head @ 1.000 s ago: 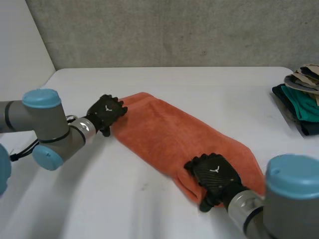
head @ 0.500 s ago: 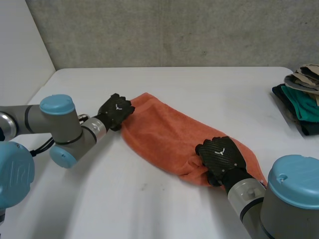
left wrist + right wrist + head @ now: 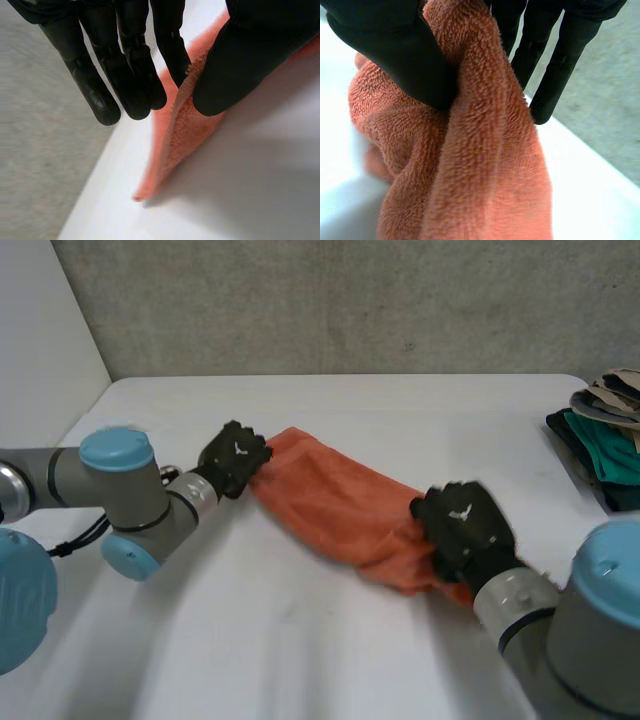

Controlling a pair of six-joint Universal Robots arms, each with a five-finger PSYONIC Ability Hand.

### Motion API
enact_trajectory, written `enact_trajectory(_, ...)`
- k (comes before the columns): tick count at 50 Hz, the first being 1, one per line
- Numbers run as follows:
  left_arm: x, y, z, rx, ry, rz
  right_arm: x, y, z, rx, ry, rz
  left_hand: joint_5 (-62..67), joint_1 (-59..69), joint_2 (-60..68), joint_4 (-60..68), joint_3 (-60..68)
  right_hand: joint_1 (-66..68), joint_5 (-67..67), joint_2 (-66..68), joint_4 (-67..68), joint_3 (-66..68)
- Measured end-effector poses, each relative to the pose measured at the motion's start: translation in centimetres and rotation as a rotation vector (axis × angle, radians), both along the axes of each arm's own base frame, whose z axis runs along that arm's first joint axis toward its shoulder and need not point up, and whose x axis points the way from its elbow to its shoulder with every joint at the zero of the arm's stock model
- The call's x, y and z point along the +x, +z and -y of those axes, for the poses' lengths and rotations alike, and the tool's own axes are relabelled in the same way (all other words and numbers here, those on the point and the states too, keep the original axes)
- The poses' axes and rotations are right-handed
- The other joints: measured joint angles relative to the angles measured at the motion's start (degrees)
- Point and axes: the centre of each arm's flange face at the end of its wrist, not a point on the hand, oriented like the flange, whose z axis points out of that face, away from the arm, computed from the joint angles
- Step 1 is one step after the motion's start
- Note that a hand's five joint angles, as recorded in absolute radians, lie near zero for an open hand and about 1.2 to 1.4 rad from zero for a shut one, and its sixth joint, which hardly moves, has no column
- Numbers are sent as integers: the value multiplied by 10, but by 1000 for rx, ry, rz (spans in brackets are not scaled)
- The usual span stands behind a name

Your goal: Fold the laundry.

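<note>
An orange towel (image 3: pixel 340 502) lies stretched in a long bunched strip across the middle of the white table (image 3: pixel 300 640). My left hand (image 3: pixel 235 457) holds its left end; in the left wrist view the thumb (image 3: pixel 240 60) and a finger (image 3: pixel 172 45) pinch the towel's edge (image 3: pixel 182 125). My right hand (image 3: pixel 465 525) grips the right end, where the cloth is gathered. In the right wrist view the thumb (image 3: pixel 395 55) presses a thick fold of the towel (image 3: pixel 485 165) against the fingers (image 3: pixel 560 65).
A stack of folded clothes (image 3: pixel 605 445), teal and dark with a patterned piece on top, sits at the table's far right edge. A grey wall (image 3: pixel 330 300) runs behind the table. The table's left edge (image 3: pixel 85 410) is close to my left arm.
Both hands have closed on the towel's ends and the right hand has lifted its end. The flat towel has gathered into a narrower, bunched strip.
</note>
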Motion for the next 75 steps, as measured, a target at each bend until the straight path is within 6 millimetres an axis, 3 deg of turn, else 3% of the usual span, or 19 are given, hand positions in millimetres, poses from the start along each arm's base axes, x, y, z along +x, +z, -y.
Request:
enact_trajectory(6,6,69,-14,-51,55,-158,-12,43,17,-72,-39,21,0,0,1,0,0,0,0,0,5,0)
enact_trajectory(12,26,162,-70,-110,41,-398,-21,103,34,-155,-7,49,0,0,1,0,0,9,0,0,5,0)
enact_trajectory(16,39,194,-105,-157,21,-470,-27,135,55,-200,17,56,0,0,1,0,0,9,0,0,5,0)
enact_trajectory(19,44,202,-122,-172,14,-485,-28,141,76,-201,27,53,0,0,1,0,0,9,0,0,5,0)
enact_trajectory(24,48,194,-142,-136,12,-470,-21,126,127,-183,45,30,0,0,2,1,2,9,-2,-2,0,-2)
enact_trajectory(26,47,187,-145,-111,14,-459,-15,114,146,-188,46,13,0,0,2,2,3,-35,-73,-73,-84,-78)
enact_trajectory(29,44,165,-146,-36,26,-427,-3,82,181,-213,28,-30,0,0,2,2,3,-358,-420,-421,-419,-412)
enact_trajectory(31,41,153,-145,3,33,-409,0,69,194,-238,0,-50,0,0,2,2,3,-448,-517,-523,-527,-520)
enact_trajectory(35,35,135,-144,64,44,-380,0,55,209,-289,-92,-70,0,0,2,2,3,-454,-540,-543,-560,-549)
enact_trajectory(43,30,130,-144,86,56,-369,-12,66,187,-287,-219,-79,0,0,2,2,3,-454,-540,-543,-560,-549)
enact_trajectory(46,30,134,-145,78,58,-373,-23,73,148,-203,-239,-99,0,0,2,2,3,-454,-540,-543,-560,-549)
enact_trajectory(51,30,137,-146,69,56,-378,-29,59,111,-25,-231,-57,0,0,2,2,3,-454,-540,-542,-560,-549)
enact_trajectory(55,30,140,-147,63,53,-382,-24,43,98,102,-227,29,0,0,2,2,3,-454,-539,-541,-559,-547)
enact_trajectory(62,31,141,-147,58,52,-385,1,-11,104,254,-171,96,0,0,2,2,3,-442,-508,-511,-525,-513)
enact_trajectory(68,32,142,-145,54,59,-386,28,-54,118,243,-112,88,0,0,2,2,3,-377,-451,-458,-470,-458)
enact_trajectory(71,32,144,-144,47,61,-389,36,-68,128,196,-102,80,0,0,2,2,3,-228,-306,-305,-322,-312)
enact_trajectory(73,32,144,-144,47,61,-389,36,-68,128,196,-102,80,0,0,2,2,3,-228,-306,-305,-322,-312)
enact_trajectory(74,32,147,-143,36,68,-394,40,-71,137,137,-103,71,0,0,2,2,3,-32,-51,-37,-61,-51)
enact_trajectory(75,32,148,-143,35,69,-394,40,-71,137,132,-104,70,0,0,2,2,3,-25,-34,-26,-50,-40)
